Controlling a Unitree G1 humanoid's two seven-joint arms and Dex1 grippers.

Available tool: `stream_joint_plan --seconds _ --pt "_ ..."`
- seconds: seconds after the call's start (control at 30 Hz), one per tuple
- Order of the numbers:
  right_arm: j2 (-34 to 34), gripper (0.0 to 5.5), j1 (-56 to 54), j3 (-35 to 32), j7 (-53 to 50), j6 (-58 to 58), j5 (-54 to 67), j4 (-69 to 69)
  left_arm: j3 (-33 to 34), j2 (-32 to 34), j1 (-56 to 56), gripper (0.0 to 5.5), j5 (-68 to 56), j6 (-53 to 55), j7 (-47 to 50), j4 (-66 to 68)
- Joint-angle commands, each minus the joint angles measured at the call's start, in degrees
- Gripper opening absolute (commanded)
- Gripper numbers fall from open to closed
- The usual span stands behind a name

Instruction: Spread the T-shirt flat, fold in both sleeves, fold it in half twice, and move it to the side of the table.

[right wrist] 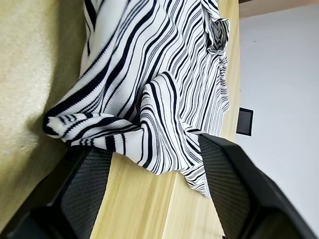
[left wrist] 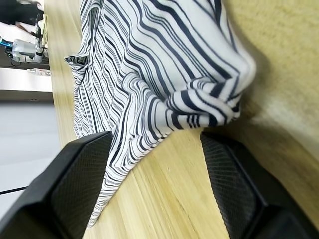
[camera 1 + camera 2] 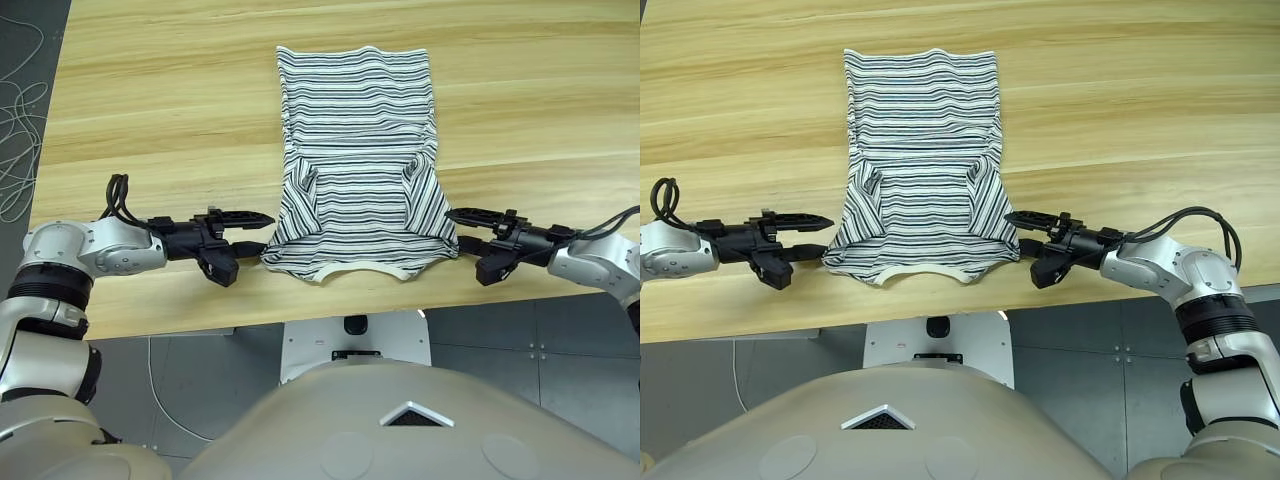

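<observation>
The left gripper (image 3: pixel 262 232) is open, level with the surface (image 3: pixel 150 100), its jaws spread on either side of the near left corner of the T-shirt (image 3: pixel 360 150). The right gripper (image 3: pixel 1015 230) mirrors it at the near right corner, also open. From the head views the fingertips seem to meet the cloth. The left wrist view, up close, shows a bunched striped fold lying in the gap between the two dark fingers (image 2: pixel 79 184), unclamped. The right wrist view shows the same between its fingers (image 1: pixel 234 184): a rumpled corner resting on the wood.

The head views give the whole outline. The T-shirt lies mid-surface between the two arms, sleeves (image 3: pixel 305 185) turned in over the body, leaving a narrow shape that flares near the robot. Its long axis runs straight away from the robot, the white collar (image 3: pixel 362 271) at the near edge and the hem at the far end.

Loose cables (image 3: pixel 18 110) lie on the floor left of the surface. Behind the cloth the right wrist view catches a pale floor with a dark plate (image 1: pixel 244 122).
</observation>
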Motion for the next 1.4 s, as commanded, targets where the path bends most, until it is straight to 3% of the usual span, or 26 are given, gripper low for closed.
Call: stream_joint_plan --seconds 0.03,0.23,0.4,0.5,0.97,1.4 --pt "-1.83 3.1 0.17 -1.31 1.69 0.43 5.63 2.6 -1.89 -0.35 0.74 3.33 1.01 0.37 -0.44 0.46" --pt "-0.53 3.1 1.21 -4.05 7.84 4.11 20.82 5.63 -2.43 0.06 1.04 3.33 -0.31 0.83 -0.4 0.91" --pt "-1.38 3.1 4.52 -2.28 22.07 13.06 30.63 4.77 -2.68 0.04 1.15 3.33 -0.68 0.86 -0.32 0.91" --pt "-2.81 3.1 4.64 -1.43 23.51 12.3 25.87 2.75 -2.75 0.13 1.19 3.33 -0.84 0.87 -0.13 0.95" --pt "-3.68 3.1 2.38 -1.99 11.88 -3.82 9.82 0.07 -3.64 2.37 0.58 3.33 0.28 -0.39 -0.88 0.88" --pt "-0.54 3.1 -0.33 1.65 5.63 -3.07 -0.22 1.9 -5.52 -0.06 0.18 3.33 1.5 1.16 0.23 1.03"
